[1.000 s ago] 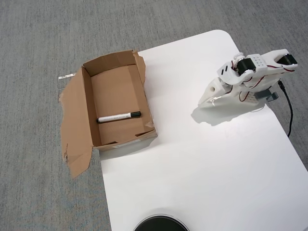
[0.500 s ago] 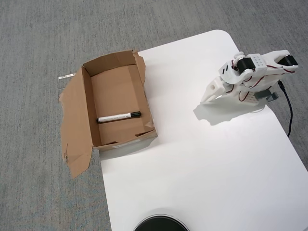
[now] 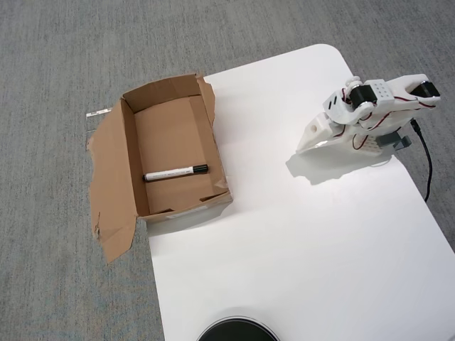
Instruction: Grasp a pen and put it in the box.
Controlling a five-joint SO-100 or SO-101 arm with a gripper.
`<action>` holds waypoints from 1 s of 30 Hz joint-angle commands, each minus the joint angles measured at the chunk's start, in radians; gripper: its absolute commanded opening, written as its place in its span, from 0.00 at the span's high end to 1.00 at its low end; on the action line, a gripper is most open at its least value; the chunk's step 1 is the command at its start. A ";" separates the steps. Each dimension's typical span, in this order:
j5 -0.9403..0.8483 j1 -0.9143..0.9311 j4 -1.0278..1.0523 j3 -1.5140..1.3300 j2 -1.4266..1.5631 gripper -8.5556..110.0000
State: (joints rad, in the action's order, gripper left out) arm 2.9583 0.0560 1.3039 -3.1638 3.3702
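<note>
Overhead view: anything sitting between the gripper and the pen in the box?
Only the box's near wall and bare white table. In the overhead view nothing else lies between the gripper and the pen.

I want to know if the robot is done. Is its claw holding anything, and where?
Nothing is held. The claw is folded back over the white table, far from the pen, which lies loose inside the box.

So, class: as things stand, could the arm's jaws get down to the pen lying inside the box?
Probably yes. The pen lies alone on the floor of the open-topped box, nothing covering it, and bare table separates it from the folded-back gripper. Whether the arm stretches that far can't be told from here.
</note>
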 commanded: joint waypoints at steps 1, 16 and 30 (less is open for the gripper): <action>-0.015 0.005 0.028 -0.019 0.061 0.92; -0.010 -0.005 0.026 -0.019 0.060 0.92; -0.010 -0.005 0.026 -0.019 0.060 0.92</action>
State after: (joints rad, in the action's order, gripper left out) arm 2.9537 0.0560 1.3039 -3.1654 3.3702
